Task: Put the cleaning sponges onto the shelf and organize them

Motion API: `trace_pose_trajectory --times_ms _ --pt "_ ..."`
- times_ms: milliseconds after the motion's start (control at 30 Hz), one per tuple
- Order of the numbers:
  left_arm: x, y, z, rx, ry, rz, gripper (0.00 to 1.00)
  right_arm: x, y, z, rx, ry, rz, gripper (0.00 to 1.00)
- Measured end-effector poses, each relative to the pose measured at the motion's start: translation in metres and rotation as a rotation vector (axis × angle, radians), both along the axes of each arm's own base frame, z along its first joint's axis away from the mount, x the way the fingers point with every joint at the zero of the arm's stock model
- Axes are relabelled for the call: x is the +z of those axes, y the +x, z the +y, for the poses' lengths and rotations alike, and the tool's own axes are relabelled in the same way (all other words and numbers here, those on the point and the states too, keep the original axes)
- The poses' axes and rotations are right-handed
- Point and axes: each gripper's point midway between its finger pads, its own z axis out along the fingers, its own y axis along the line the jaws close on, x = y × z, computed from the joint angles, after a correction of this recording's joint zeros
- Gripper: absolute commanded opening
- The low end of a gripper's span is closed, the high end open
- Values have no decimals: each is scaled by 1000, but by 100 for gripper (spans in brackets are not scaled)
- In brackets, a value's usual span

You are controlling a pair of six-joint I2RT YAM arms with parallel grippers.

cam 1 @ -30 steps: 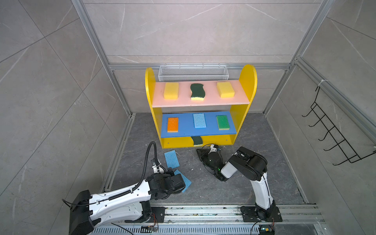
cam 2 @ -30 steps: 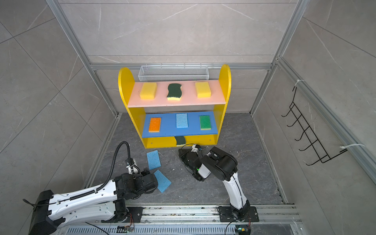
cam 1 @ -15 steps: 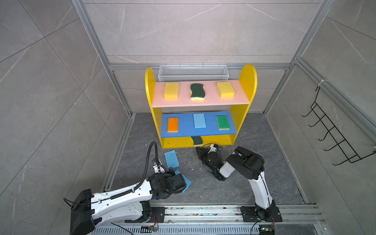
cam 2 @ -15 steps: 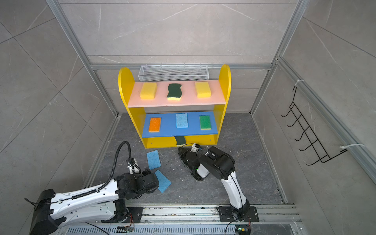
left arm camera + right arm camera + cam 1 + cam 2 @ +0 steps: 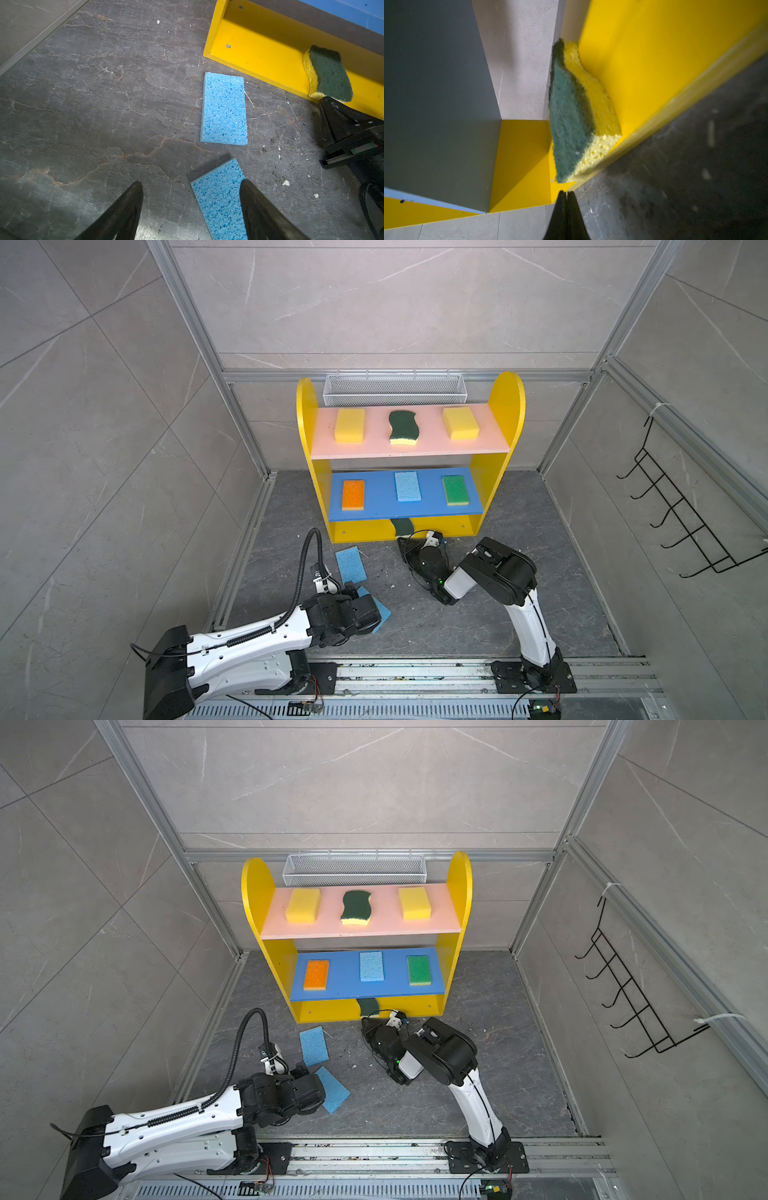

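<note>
Here the scourer (image 5: 571,116) lies just beyond the right end effector (image 5: 566,193).

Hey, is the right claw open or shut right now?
The right claw is shut: in the right wrist view its tips meet with no gap, holding nothing; the green scourer lies just ahead on the shelf.

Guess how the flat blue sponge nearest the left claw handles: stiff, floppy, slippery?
Probably light and squashy: the flat blue sponge is thin, open-pored foam. Likely droops if pinched at one end. A flat slab on the floor, it probably won't roll.
</note>
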Motion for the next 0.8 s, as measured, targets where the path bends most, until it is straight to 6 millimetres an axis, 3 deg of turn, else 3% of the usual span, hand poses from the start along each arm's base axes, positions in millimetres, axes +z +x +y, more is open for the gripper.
trace_pose_trajectory --times_ms 600,800 --pt "1 0 1 0 -6 -2 76 0 8 4 -19 20 0 0" --pt "1 0 1 0 -6 -2 76 -3 1 -10 -49 -17 26 0"
